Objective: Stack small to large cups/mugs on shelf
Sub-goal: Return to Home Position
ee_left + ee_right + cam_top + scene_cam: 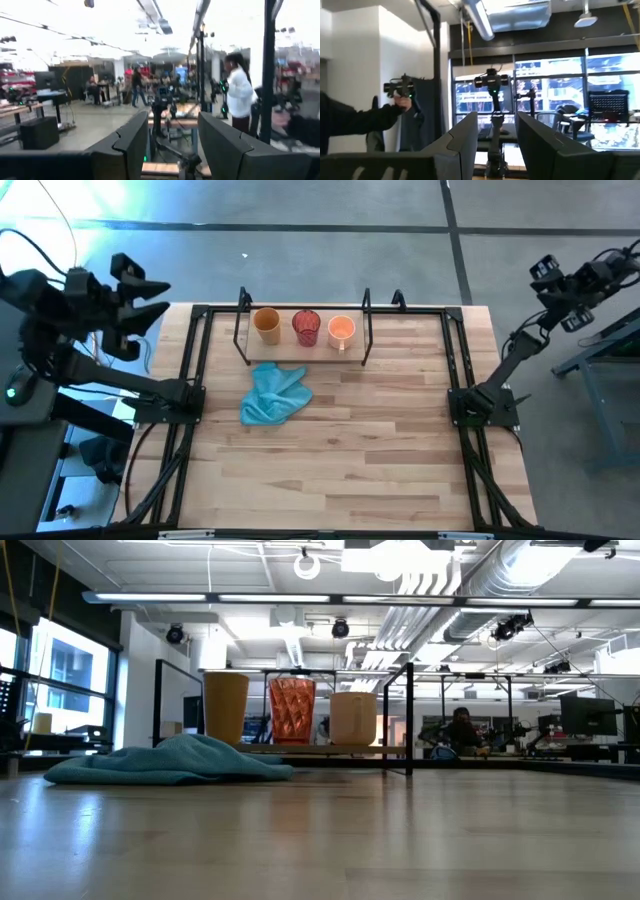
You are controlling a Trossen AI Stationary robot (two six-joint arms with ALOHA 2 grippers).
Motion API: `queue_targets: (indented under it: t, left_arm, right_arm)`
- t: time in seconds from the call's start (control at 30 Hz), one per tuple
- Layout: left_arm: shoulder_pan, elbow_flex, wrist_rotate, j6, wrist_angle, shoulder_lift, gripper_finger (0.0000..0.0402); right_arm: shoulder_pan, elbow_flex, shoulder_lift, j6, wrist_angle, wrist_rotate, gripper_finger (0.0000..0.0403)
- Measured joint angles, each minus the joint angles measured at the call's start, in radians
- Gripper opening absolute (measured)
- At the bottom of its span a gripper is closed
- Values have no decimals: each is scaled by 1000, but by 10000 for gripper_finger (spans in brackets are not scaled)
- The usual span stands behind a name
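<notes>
**3 cups in a row on the shelf, both arms off the table**

The shelf (367, 340) stands at the table's (350, 470) far edge and holds 3 upright cups side by side, apart from each other: mustard-yellow cup (266, 325) on the left, red ribbed cup (306, 327) in the middle, light orange mug (341, 330) on the right. From above, only each cup's own inner wall shows. A light blue cloth (275, 395) lies crumpled just in front of the shelf.

The left gripper (166, 297) hangs beyond the table's far left corner, fingers partly open, holding nothing. The right gripper (497, 130) is beyond the far right corner, likewise parted and empty.
</notes>
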Motion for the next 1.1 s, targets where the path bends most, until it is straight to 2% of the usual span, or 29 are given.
queue_targets:
  t: [0.17, 0.33, 0.67, 0.9, 1.1]
  left_arm:
    - [0, -289, -59, -3, 227, -192, 163]
    - [0, -492, -65, -8, 358, -359, 163]
    - [0, -772, -64, -99, 407, -612, 163]
    - [0, -957, 12, -103, 521, -742, 163]
    - [0, -1048, 12, -129, 569, -744, 163]
  right_arm:
    - [26, -35, 0, -1, 64, 2, 126]
    - [36, -65, 0, -2, 139, 3, 126]
    - [38, -201, 1, 4, 193, 3, 126]
    - [39, -307, 1, 21, 260, -44, 126]
    - [38, -388, 1, 43, 312, -51, 126]
